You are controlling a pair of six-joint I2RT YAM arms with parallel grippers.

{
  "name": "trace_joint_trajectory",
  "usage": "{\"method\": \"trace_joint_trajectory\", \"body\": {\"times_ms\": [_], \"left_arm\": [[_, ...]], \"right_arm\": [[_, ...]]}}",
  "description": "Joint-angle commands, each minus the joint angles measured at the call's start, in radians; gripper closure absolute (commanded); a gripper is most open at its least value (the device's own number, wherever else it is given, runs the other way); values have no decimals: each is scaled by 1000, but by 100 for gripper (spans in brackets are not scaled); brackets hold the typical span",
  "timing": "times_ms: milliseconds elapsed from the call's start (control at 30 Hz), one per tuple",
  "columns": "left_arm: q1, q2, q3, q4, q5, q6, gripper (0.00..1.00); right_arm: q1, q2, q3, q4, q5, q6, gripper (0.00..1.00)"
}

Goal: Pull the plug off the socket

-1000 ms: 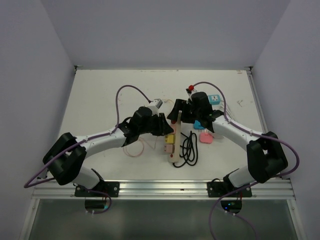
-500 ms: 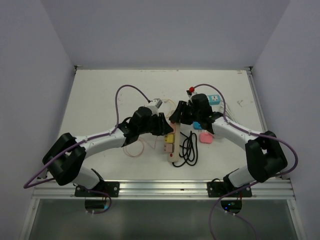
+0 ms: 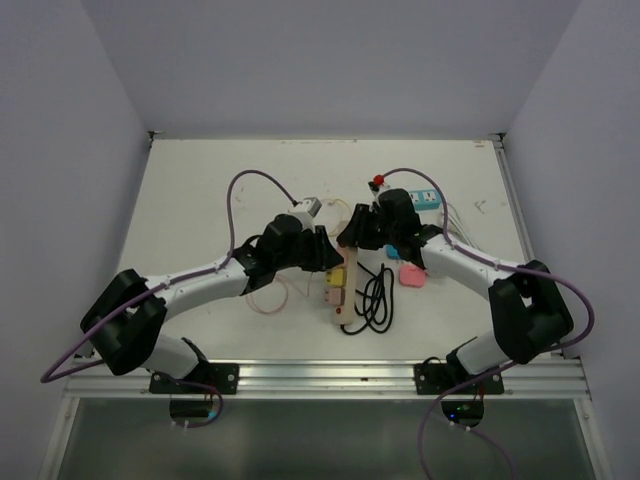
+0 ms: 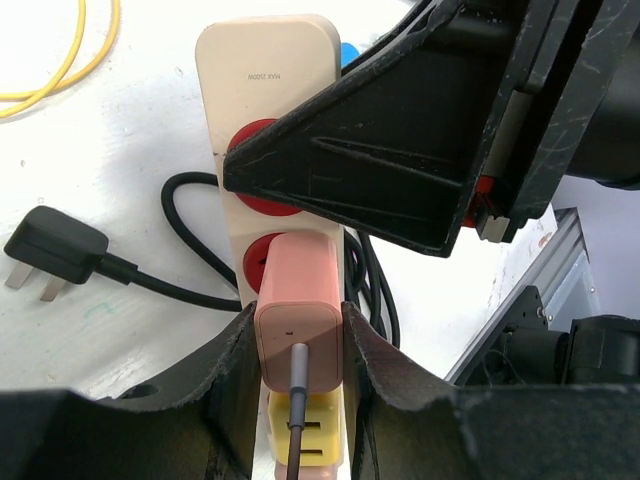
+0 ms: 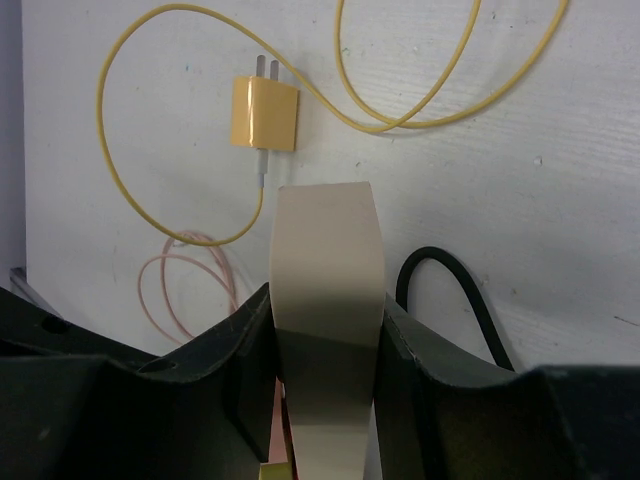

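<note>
A white table (image 3: pixel 200 190) holds loose clutter. A yellow two-pin charger (image 5: pixel 265 113) lies flat, its thin yellow cable (image 5: pixel 99 110) curling in wide loops around it. Just beside that sits a coil of pale pink wire (image 5: pixel 190 240). A black cord (image 3: pixel 378 295) is bunched in loops, ending in a black two-pin plug (image 4: pixel 55 248) (lying unplugged, pins on the tabletop). On the right lie a pink adapter (image 3: pixel 412 274) and, further back, a teal block (image 3: pixel 430 198).

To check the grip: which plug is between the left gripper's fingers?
The pink plug in the power strip; the black plug lies loose on the table.
</note>
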Motion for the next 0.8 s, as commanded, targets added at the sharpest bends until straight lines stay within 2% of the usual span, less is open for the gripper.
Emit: {"method": "trace_joint_trajectory", "body": {"times_ms": [0, 200, 400, 767], "left_arm": [[-1, -98, -1, 85, -42, 12, 100], [42, -183, -55, 79, -59, -11, 100], [79, -267, -124, 111, -86, -11, 100], [100, -388, -130, 59, -125, 12, 100]], "right_arm": [[8, -34, 17, -69, 86, -107, 100], [4, -35, 17, -135, 215, -207, 100], [-22, -21, -5, -143, 254, -210, 100], [-38, 18, -22, -164, 370, -248, 100]]}}
